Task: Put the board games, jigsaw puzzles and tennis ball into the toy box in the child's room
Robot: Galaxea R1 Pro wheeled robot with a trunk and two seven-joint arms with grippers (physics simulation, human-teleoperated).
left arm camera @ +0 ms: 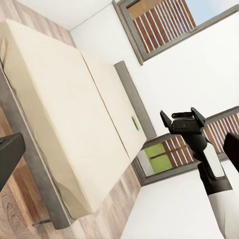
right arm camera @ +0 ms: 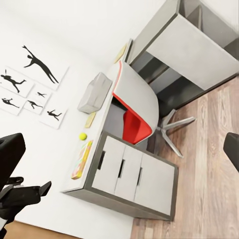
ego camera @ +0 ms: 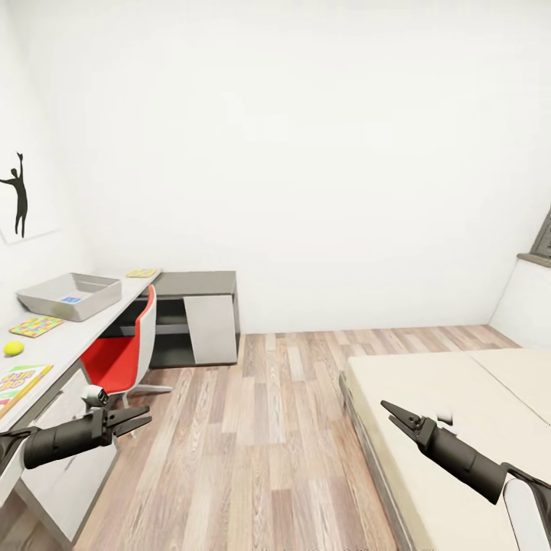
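Where wood-plank floor (ego camera: 283,428) spreads, table (ego camera: 73,337) faces bed (ego camera: 459,413).

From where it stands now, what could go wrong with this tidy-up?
The red chair sits at the table between the robot and the toy box, so rolling closer could bump it. The ball could roll away if nudged. Both grippers, left and right, hold nothing yet.

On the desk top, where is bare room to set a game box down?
Bare table lies between the toy box and the far puzzle. The near end, by tennis ball and board game, is crowded.
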